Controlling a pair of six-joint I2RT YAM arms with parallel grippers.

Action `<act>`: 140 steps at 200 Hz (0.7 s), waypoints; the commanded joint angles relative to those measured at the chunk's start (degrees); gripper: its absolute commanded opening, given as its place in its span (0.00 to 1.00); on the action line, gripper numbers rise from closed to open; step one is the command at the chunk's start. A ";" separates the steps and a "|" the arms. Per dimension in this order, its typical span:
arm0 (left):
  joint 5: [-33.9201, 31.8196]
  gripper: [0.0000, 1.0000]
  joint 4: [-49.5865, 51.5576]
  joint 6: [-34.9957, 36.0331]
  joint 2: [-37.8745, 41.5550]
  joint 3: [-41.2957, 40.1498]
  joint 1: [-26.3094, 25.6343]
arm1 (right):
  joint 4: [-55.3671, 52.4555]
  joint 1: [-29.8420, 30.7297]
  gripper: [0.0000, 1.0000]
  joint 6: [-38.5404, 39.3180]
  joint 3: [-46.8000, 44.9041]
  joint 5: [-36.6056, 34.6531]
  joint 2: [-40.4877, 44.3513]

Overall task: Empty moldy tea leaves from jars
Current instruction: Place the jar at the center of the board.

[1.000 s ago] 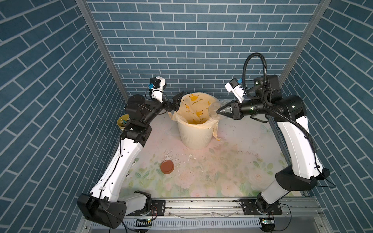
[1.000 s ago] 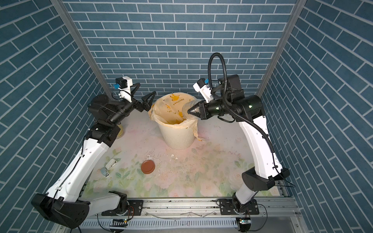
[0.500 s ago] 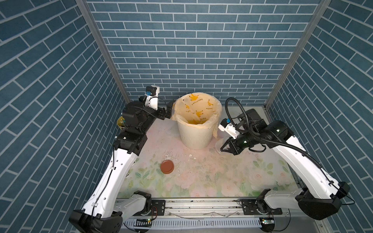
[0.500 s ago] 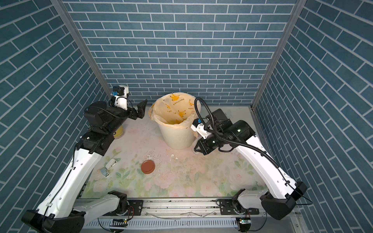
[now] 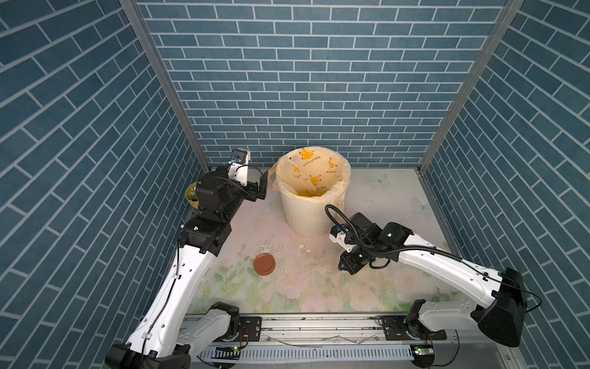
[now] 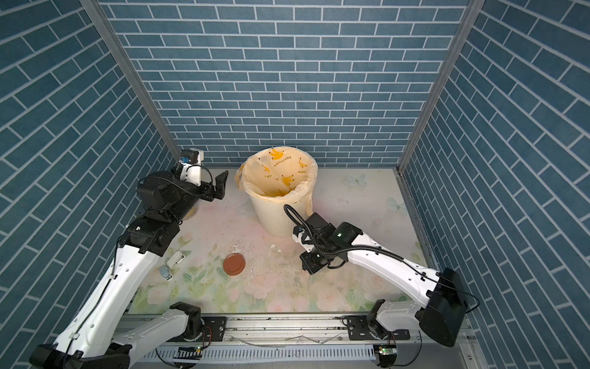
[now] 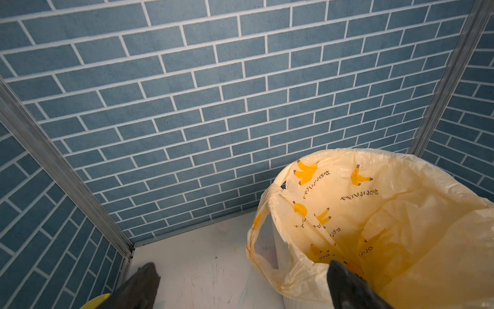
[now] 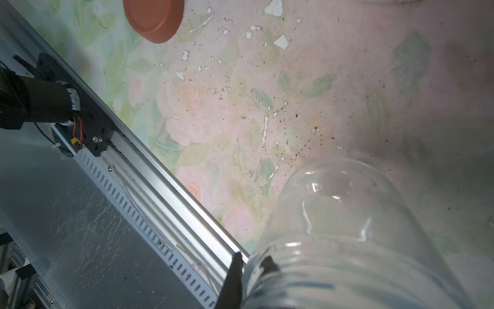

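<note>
We log: left claw spread apart beside bin | right claw clamped on clear jar rim, above surface | lid lying apart.

Even, bright light with soft shadows; edges bend, and the close jar blurs with glints.

Left end effector spread wide — right end effector pinched tight.

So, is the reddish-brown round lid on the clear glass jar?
No: the reddish-brown round lid lies on the floral mat, apart from the open clear glass jar.
</note>
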State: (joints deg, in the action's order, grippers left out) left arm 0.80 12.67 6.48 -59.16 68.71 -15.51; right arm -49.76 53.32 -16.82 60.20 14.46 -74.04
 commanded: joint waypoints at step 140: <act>-2.37 0.99 -0.18 -0.34 3.12 -4.19 0.30 | 10.88 1.44 0.30 -2.97 -6.16 -0.24 -7.62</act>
State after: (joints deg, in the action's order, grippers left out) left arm -0.91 13.04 6.31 -56.84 64.90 -15.51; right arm -38.70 54.43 -18.85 53.60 14.41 -79.79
